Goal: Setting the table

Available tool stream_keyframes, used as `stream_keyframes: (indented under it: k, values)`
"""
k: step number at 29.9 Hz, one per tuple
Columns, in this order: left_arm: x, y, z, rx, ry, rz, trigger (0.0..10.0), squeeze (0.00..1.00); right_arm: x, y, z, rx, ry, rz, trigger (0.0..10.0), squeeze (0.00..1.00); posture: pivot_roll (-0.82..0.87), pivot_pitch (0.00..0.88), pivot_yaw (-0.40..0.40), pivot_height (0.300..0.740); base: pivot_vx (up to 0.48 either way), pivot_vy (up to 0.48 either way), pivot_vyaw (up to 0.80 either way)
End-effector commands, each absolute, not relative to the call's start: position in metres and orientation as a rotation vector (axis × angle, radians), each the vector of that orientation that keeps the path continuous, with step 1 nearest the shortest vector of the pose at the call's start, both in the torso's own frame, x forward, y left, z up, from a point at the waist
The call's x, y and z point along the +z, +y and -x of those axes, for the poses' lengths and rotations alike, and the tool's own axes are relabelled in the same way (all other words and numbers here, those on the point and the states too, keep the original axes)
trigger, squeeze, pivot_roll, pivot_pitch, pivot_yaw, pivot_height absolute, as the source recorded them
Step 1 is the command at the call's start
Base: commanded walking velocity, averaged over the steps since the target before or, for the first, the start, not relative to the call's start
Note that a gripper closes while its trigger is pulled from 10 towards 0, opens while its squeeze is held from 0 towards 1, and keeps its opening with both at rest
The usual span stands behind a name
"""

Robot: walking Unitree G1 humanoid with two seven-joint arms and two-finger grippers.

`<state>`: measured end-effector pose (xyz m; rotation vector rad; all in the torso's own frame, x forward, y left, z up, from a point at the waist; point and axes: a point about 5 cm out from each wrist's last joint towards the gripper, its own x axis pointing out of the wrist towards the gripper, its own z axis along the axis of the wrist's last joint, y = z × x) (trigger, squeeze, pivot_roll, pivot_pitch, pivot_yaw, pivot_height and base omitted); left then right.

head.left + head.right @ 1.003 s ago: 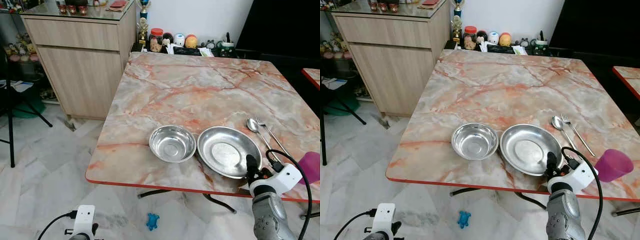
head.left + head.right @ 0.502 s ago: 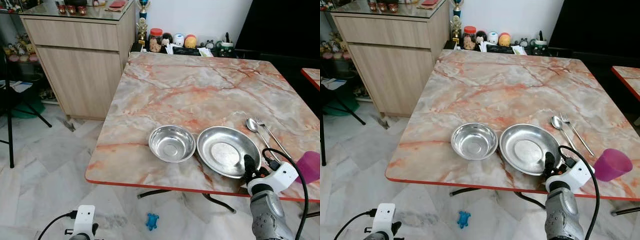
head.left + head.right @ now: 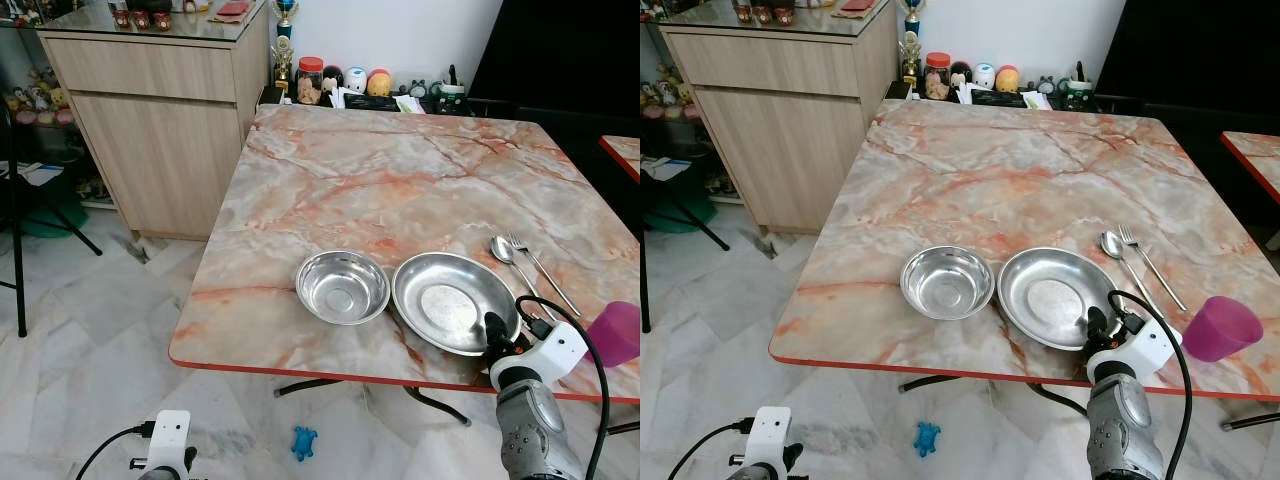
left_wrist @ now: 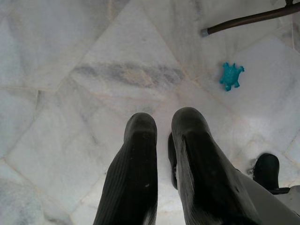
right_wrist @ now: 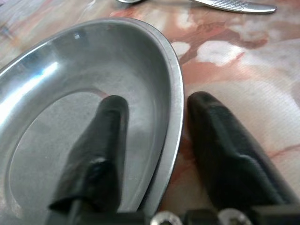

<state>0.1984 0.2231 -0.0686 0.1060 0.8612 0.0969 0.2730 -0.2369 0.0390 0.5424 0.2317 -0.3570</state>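
Counter [image 3: 400,190]: marble-patterned top, pink and grey veins, red edge; the setting lies along its near side.
Plate [image 3: 445,295]: round steel, near right part of the counter, flat on the top.
Bowl [image 3: 343,287]: steel, just left of the plate, rims close together or touching, cannot tell which.
Spoon [image 3: 504,252] and fork [image 3: 540,266]: side by side just right of the plate, handles running toward the near edge.
Cup [image 3: 618,333]: purple, near right corner of the counter, right of the cutlery.
Right gripper [image 5: 154,140]: at the plate's near right rim, fingers parted and straddling it, one finger inside the dish, the other outside over the counter; rim not clamped.
Left gripper [image 4: 161,140]: hangs low by the near left of the counter, over white marble floor [image 4: 70,70]; fingers nearly together, grasping nothing.
Floor item: small blue toy [image 3: 305,441] under the counter's near edge.
Far end: jars and figurines [image 3: 350,82] along the wall.
Cabinet [image 3: 160,130]: wooden, left of the counter.
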Motion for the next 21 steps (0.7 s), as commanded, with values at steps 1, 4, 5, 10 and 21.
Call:
stream_keyframes:
  k: [1,4,5,10,21]
  values:
    - [-0.072,0.222,-0.193,0.09,0.881,-0.12,10.0,0.0,0.033,-0.23,-0.274,-0.343,0.27,-0.545,0.0,0.0,0.12,0.0,-0.069,0.74,0.0,0.0,0.0]
    - [-0.072,0.222,-0.193,0.091,0.881,-0.12,10.0,0.0,0.037,-0.232,-0.275,-0.35,0.236,-0.536,0.0,0.0,0.12,0.0,-0.068,0.74,0.0,0.0,0.0]
    - [-0.072,0.222,-0.193,0.09,0.881,-0.12,10.0,0.0,0.04,-0.232,-0.276,-0.349,0.215,-0.521,0.0,0.0,0.12,0.0,-0.068,0.74,0.0,0.0,0.0]
    - [-0.072,0.222,-0.193,0.09,0.881,-0.12,10.0,0.0,0.045,-0.232,-0.279,-0.343,0.189,-0.499,0.0,0.0,0.12,0.0,-0.068,0.74,0.0,0.0,0.0]
    - [-0.072,0.221,-0.194,0.085,0.88,-0.118,10.0,0.0,0.054,-0.234,-0.279,-0.377,0.115,-0.433,0.0,0.0,0.12,0.0,-0.068,0.74,0.0,0.0,0.0]
